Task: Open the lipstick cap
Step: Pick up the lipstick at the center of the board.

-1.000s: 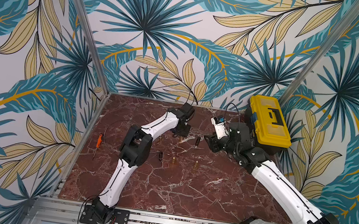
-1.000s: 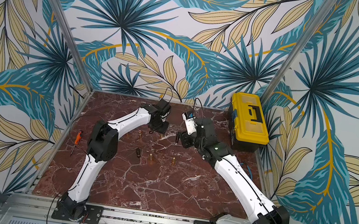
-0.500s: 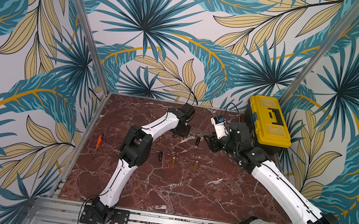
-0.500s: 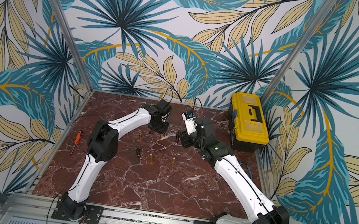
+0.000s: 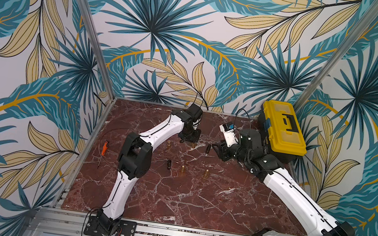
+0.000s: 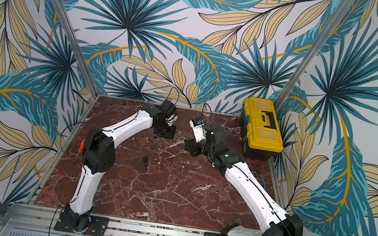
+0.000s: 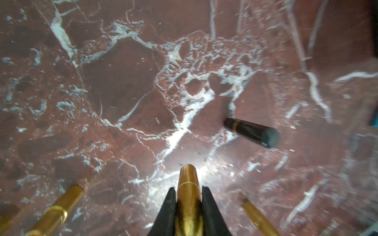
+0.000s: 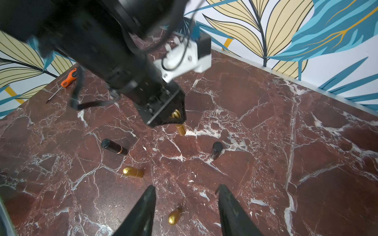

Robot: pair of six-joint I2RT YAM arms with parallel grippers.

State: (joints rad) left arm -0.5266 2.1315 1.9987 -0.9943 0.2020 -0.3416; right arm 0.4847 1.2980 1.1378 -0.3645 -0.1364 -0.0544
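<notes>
Red-brown marble with white veins is what the table is made of, and walls painted with big blue and yellow leaves are seen all around it. Near the middle of the frame in both top views, toward the back of the table, the left gripper is pointed down at the marble. Its two black fingers are pressed tight on a gold lipstick, which is pinched near its top end. In the left wrist view the gold tube is seen sticking out past the fingertips. Whether its lower end is touching the marble cannot be told. The right gripper is held just to the right of it in both top views, with its fingers spread apart and nothing between them. A black lipstick is stood between the two grippers. Other gold tubes and a second black tube are scattered lower in the frame. A yellow toolbox is seen at the right, and an orange screwdriver at the left edge of the table.
</notes>
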